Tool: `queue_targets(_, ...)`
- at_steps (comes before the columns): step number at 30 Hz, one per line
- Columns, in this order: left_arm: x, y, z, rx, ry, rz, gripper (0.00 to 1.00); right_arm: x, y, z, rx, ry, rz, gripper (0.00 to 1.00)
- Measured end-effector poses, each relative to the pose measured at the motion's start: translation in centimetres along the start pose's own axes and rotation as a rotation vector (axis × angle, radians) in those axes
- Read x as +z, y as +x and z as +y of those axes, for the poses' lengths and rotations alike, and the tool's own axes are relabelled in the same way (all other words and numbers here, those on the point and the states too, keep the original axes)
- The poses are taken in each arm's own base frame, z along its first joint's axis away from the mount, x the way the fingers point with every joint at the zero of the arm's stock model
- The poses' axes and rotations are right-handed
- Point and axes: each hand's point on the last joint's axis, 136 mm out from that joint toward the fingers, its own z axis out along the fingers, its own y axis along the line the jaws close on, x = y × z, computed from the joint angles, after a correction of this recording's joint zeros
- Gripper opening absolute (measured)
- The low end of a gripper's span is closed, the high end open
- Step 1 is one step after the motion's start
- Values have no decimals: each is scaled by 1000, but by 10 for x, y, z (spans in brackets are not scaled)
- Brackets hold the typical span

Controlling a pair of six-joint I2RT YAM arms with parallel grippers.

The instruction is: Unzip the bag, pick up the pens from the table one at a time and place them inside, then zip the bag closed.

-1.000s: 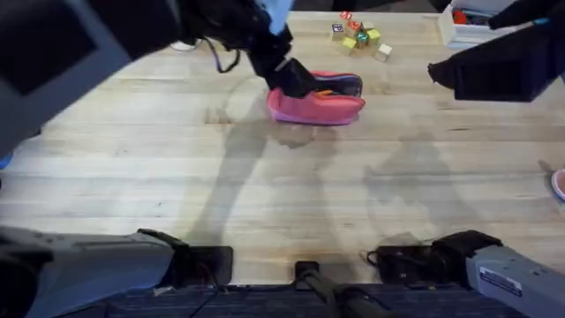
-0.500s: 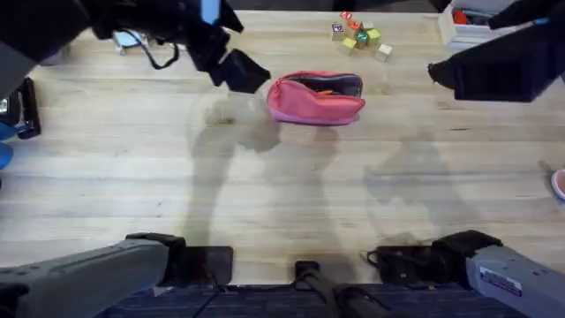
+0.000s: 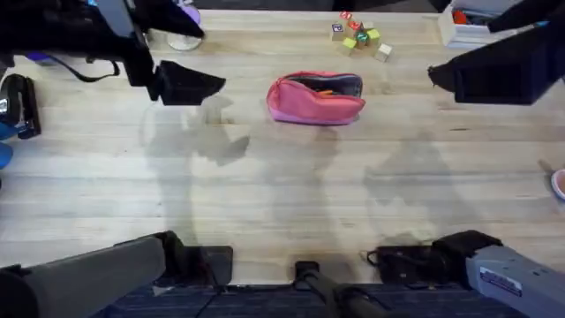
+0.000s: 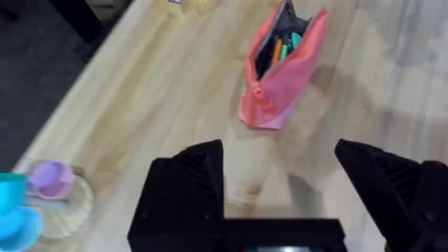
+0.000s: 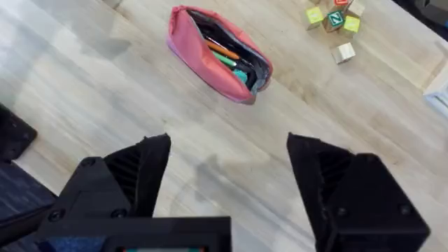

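From overhead, the pink pencil pouch (image 3: 316, 97) lies on the light wooden table (image 3: 282, 194), a little past the middle toward the far edge, its zipper open and a dark slit showing along the top with a touch of orange inside; the left gripper (image 3: 190, 82) hangs to the pouch's left, well apart from it, nothing in its grasp, though from up here I cannot tell how its fingers stand; the right gripper (image 3: 437, 75) is a dark shape out at the right, also clear of the pouch; a cluster of small coloured blocks (image 3: 360, 37) sits near the far edge, beyond the pouch.

On to the left wrist camera: the left gripper (image 4: 301, 182) has its two black fingers spread wide, bare wood between them; the pouch (image 4: 282, 66) lies farther off, mouth gaping, with an orange pen (image 4: 277, 50) and a teal one (image 4: 295, 40) tucked inside; a lilac cup (image 4: 49, 178) on a pale saucer sits by the table's edge.

Now the right wrist camera: the right gripper (image 5: 229, 171) is likewise wide apart and holding nothing; the pouch (image 5: 218, 54) lies unzipped on the planks, an orange pen (image 5: 222, 50) and green and teal ones beside it within; the blocks (image 5: 334, 22) lie some way off.
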Motion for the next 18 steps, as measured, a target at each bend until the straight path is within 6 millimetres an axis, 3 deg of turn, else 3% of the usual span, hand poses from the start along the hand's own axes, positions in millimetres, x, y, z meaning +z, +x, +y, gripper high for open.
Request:
queue_targets(12, -3, -7, 9, 98, -26, -43, 995, 5, 2, 0, 5, -9, 25, 997)
queue_targets(18, 6, 9, 2, 82, 43, -24, 995, 8, 8, 6, 23, -49, 57, 997)
